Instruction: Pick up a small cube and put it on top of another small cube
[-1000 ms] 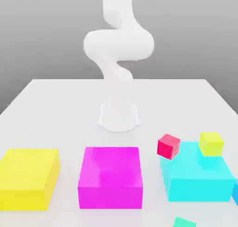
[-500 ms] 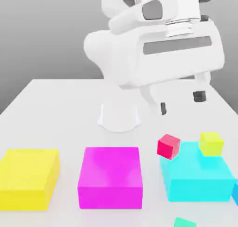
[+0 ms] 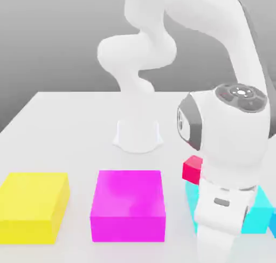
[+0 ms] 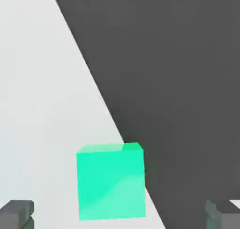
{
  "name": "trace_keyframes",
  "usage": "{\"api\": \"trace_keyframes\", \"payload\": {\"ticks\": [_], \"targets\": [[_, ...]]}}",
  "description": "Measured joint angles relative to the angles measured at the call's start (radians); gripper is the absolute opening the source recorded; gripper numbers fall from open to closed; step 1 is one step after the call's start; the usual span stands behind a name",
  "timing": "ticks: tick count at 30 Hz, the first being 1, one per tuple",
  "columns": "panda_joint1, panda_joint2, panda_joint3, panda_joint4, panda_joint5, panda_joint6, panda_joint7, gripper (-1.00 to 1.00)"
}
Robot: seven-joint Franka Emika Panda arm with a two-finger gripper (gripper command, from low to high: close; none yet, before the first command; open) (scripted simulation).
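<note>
swinging down from high over the counter [image 3: 64, 122] within the last second, the arm now hangs low at the near edge on the exterior view's right, covering the yellow cube and most of the cyan block [image 3: 262, 210]. that reads as an approach to a pick. the jaws [image 4: 120, 213] stand wide, empty, fingertips [image 4: 16, 213] flanking a green cube [image 4: 111, 182] at the counter's edge, touching nothing.

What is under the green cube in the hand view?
The green cube rests on the white table, close to its edge. The surface directly beneath is covered by the cube; dark background lies beyond the edge.
</note>
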Motion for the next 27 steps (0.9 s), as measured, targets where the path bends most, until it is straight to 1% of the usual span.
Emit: {"api": "trace_keyframes", "payload": {"ticks": [1, 2, 9, 13, 20, 24, 25, 27], "targets": [[-0.003, 0.037, 0.004, 0.008, 0.003, 0.027, -0.005, 0.0], [-0.007, 0.073, 0.009, 0.015, 0.007, 0.055, -0.008, -1.0], [-0.007, 0.081, 0.01, 0.017, 0.007, 0.059, -0.009, -1.0], [0.006, -0.04, -0.001, -0.01, -0.01, -0.036, 0.002, -1.0], [0.22, -0.19, 0.152, -0.077, -0.103, -0.121, 0.03, -1.0], [0.265, -0.094, 0.16, -0.078, -0.14, -0.022, 0.05, -1.0], [0.268, -0.076, 0.158, -0.077, -0.144, -0.004, 0.053, 1.0], [0.268, -0.076, 0.158, -0.077, -0.144, -0.004, 0.053, 1.0]]}}
